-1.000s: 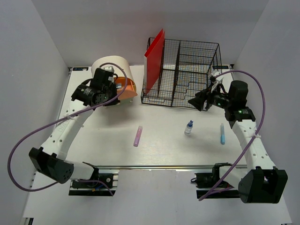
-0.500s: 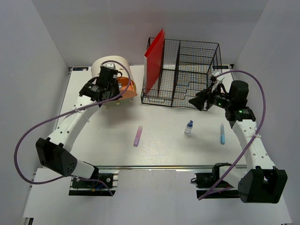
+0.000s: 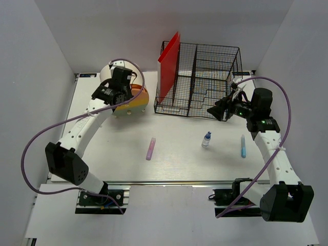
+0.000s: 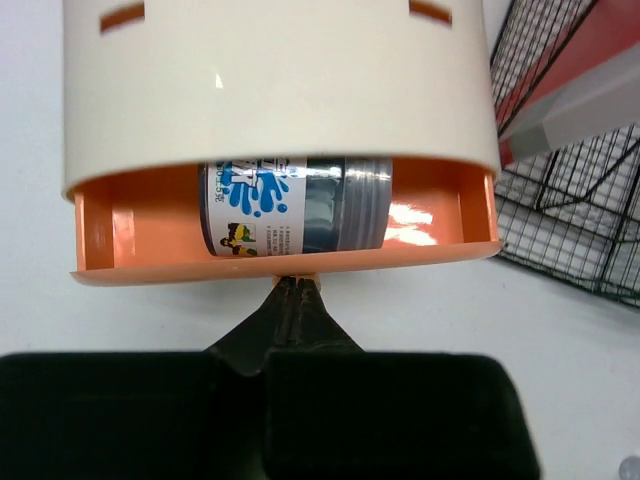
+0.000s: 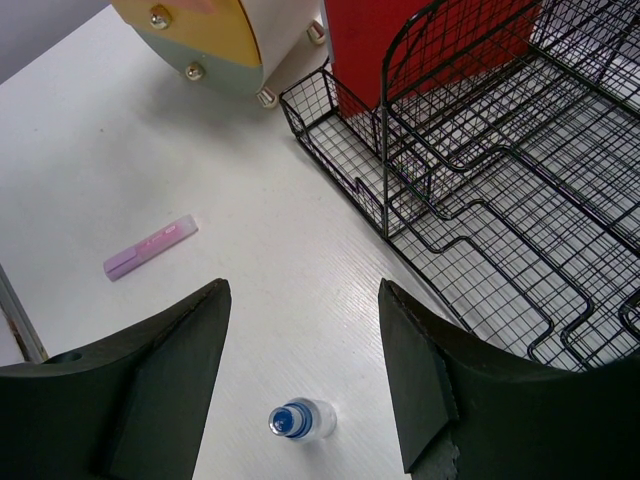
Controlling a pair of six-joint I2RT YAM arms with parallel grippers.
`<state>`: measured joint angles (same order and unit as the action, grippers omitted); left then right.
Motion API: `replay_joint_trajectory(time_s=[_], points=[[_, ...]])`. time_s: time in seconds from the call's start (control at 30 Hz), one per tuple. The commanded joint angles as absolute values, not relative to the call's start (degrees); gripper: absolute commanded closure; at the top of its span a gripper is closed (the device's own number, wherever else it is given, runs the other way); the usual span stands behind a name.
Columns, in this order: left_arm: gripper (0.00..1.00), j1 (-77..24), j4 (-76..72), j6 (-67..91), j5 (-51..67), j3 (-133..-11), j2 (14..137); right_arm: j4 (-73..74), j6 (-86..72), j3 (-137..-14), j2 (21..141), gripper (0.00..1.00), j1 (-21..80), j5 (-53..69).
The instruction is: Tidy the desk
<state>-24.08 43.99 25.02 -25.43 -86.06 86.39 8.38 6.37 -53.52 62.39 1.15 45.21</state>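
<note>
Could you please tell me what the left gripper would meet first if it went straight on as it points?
The orange drawer: the left gripper, shut, looks to touch its front lip, and a blue-labelled container lies just behind.

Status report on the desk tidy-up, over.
Left end effector shut at front of orange drawer. Right end effector open, above the desk by the wire basket. Pink pen, bottle, blue pen loose on desk.

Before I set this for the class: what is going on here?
The left gripper, shut, has its tips at the front lip of the orange drawer, which is partly open with a labelled container inside. The right gripper hangs open near the wire basket. A pink stick, small bottle and blue pen lie loose on the desk.
</note>
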Motion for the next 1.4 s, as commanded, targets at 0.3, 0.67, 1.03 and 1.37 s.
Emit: replay_joint_trajectory(time_s=[0.3,0.67,1.03,1.37], points=[[1.00,-22.15,38.23,23.29,-30.24,-91.06,91.14,5.89,6.94,-53.09,62.75,0.34,0.79,46.41],[1.00,-20.57,37.53,22.68,-26.38,-90.53,89.13,6.06,7.21,-53.09,62.75,0.33,0.62,46.76],[0.18,-21.09,34.54,22.85,-7.48,-75.08,68.04,8.17,13.71,-52.65,61.09,0.27,0.70,54.57],[0.02,-20.57,30.07,33.30,-4.31,-51.62,55.37,13.18,19.51,-54.84,59.50,0.20,6.22,59.60]])
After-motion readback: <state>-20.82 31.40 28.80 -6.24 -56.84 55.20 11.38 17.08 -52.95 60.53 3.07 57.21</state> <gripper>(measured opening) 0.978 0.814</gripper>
